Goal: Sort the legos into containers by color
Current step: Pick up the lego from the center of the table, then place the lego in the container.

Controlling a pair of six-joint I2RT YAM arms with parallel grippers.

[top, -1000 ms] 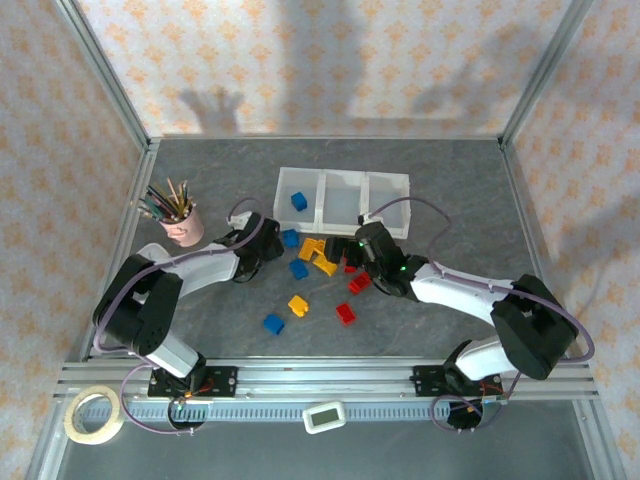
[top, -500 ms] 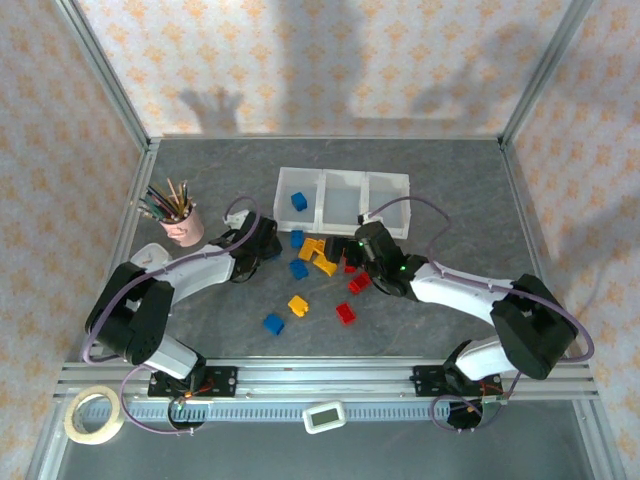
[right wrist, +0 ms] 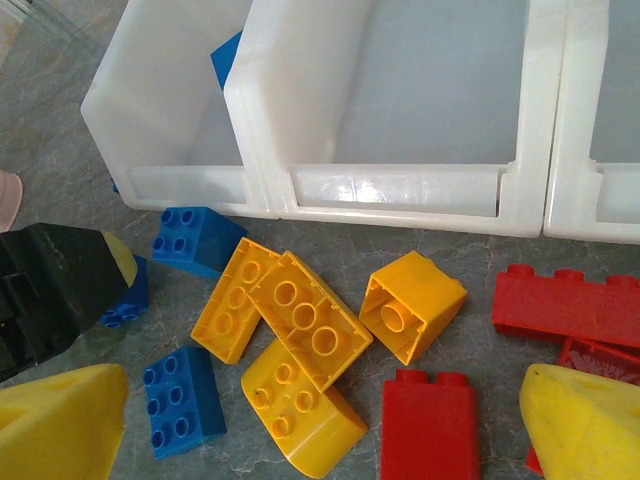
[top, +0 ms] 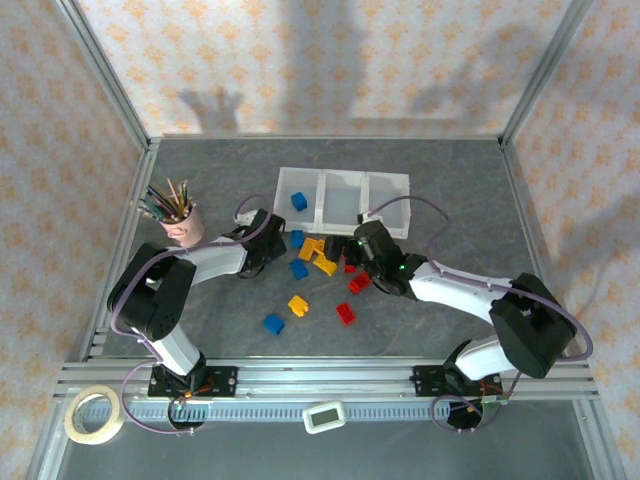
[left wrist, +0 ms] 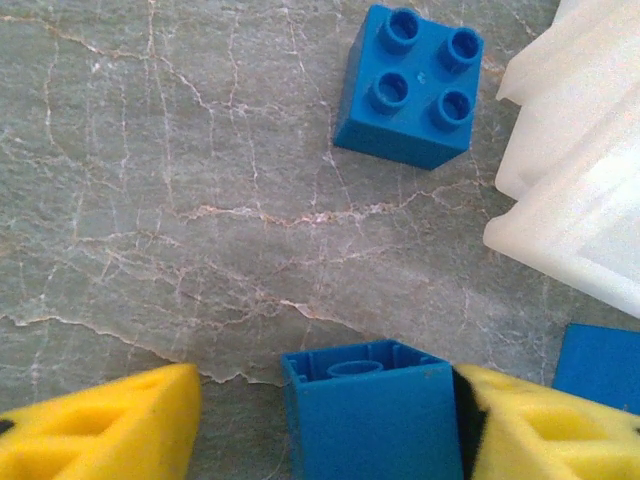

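My left gripper (left wrist: 325, 405) is low over the table just left of the brick pile, also seen from above (top: 268, 250). A blue lego (left wrist: 372, 410) lies between its yellow fingers; the right finger (left wrist: 540, 425) touches it and the left finger (left wrist: 95, 425) stands a gap away. Another blue lego (left wrist: 408, 85) lies beyond, by the containers' corner (left wrist: 575, 190). My right gripper (right wrist: 320, 430) hangs wide open above yellow legos (right wrist: 300, 320) and a red lego (right wrist: 430, 425). The containers (top: 320, 208) sit behind, with one blue lego (top: 298, 201) in the left one.
A pink cup of pencils (top: 183, 225) stands behind my left arm. Loose legos lie nearer the front: blue (top: 273, 324), yellow (top: 298, 305), red (top: 346, 313). A tape roll (top: 93, 415) lies off the table's front left. Metal frame posts border the table.
The left gripper's jaws have narrowed around the blue lego, and the left arm's elbow has swung. The right arm has not moved.
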